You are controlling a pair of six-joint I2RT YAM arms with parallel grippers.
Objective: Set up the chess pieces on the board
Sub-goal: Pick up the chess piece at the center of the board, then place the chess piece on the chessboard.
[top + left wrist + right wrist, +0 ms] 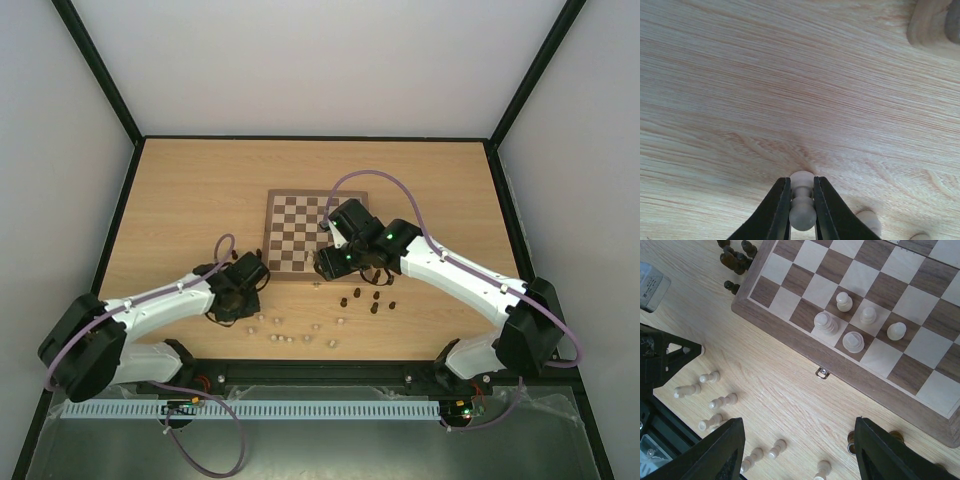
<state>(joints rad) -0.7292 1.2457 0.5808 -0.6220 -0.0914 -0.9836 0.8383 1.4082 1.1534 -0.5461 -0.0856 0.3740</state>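
The checked board (295,225) lies mid-table; its near border shows in the right wrist view (790,330). Several pale pieces (826,322) stand clustered on its squares near that edge. My left gripper (802,181) is shut on a pale pawn (803,214), low over the bare tabletop left of the board (243,290). My right gripper (800,455) is open and empty above the table just in front of the board (335,262). Pale pieces (720,401) lie loose on the table below it (285,335). Dark pieces (365,298) stand in a group near the board's front right.
More dark pieces (735,257) sit off the board's corner, and one dark piece (852,442) stands beside my right finger. A metal latch (822,372) sticks out of the board's edge. Another pale piece (869,220) lies next to my left gripper. Walls enclose the table.
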